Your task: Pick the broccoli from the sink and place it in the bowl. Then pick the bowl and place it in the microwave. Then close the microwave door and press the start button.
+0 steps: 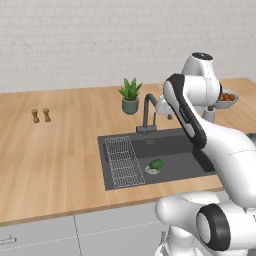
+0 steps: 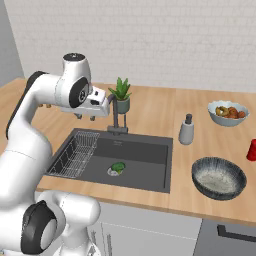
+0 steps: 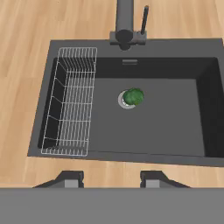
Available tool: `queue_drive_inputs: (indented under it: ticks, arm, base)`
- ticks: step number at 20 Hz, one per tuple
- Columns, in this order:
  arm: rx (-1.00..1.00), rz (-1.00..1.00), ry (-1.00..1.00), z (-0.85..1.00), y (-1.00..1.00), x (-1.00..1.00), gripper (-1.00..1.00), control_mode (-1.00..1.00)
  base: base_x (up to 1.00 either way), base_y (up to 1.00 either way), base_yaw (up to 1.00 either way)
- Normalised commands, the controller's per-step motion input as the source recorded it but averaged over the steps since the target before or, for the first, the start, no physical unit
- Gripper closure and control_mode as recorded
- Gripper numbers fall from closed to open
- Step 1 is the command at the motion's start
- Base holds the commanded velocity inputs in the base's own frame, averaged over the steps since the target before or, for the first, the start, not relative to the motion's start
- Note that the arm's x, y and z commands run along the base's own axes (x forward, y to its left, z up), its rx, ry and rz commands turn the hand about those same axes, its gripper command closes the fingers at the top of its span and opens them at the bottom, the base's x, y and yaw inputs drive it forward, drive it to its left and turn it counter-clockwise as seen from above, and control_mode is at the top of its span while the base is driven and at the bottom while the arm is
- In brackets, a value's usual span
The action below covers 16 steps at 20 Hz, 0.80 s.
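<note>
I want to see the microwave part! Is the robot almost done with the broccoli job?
Not nearly; nothing looks done yet. The broccoli is in the sink, on the drain. The fingers hang high above the sink, apart and empty, lined up to come down for it. The bowl sits empty on the counter. Left: pick up the broccoli, put it in the bowl, then everything with the microwave.

sink [image 1: 172, 150] right end behind arm, drain [image 3: 125, 99] half-covered
</note>
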Motion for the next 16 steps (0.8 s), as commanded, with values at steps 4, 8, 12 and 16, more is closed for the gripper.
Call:
queue_drive_inputs:
  ticks: [4, 8, 12, 16]
  arm:
    - [0.00, 0.00, -0.02, 0.00, 0.00, -0.54, -1.00, -1.00]
    - [-0.02, 0.00, 0.00, -0.31, -0.14, -1.00, -1.00, -1.00]
    - [-0.02, 0.00, 0.02, -0.88, -0.56, -0.71, -1.00, -1.00]
    - [-0.01, 0.00, 0.00, -1.00, -0.61, 0.01, -1.00, -1.00]
  base:
    - [0.00, 0.00, 0.00]
    - [0.00, 0.00, 0.00]
    - [0.00, 0.00, 0.00]
    - [0.00, 0.00, 0.00]
